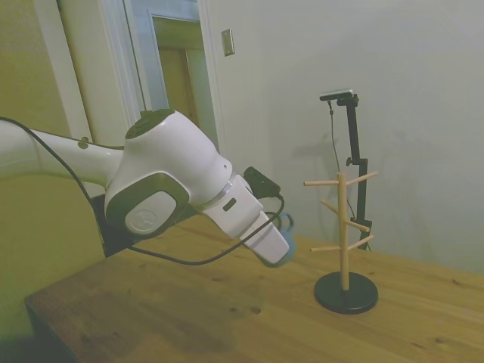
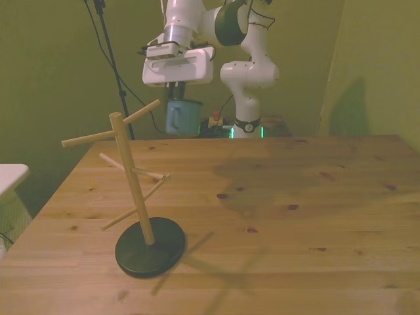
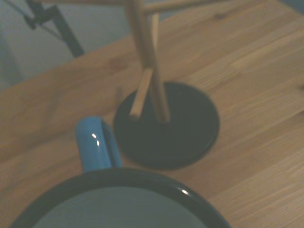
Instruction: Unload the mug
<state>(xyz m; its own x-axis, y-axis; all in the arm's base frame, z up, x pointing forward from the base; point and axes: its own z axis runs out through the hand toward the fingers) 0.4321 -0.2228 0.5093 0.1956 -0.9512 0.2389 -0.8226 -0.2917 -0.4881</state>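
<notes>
The blue mug (image 2: 183,117) hangs in the air under my gripper (image 2: 178,97), which is shut on its rim. The mug is tilted, above the table's far edge, well clear of the wooden peg stand (image 2: 134,180). From the side, only the mug's (image 1: 286,255) blue edge and loop handle show behind the gripper (image 1: 278,249), to the left of the stand (image 1: 344,231). In the wrist view the mug's dark rim, pale inside and blue handle (image 3: 96,146) are close by, with the stand's black base (image 3: 183,130) on the table beyond.
The peg stand's pegs are all bare and stick out to several sides. The wooden table (image 2: 295,216) stretches wide toward the front view's right. A white object (image 2: 10,176) sits off the table's edge at the front view's left.
</notes>
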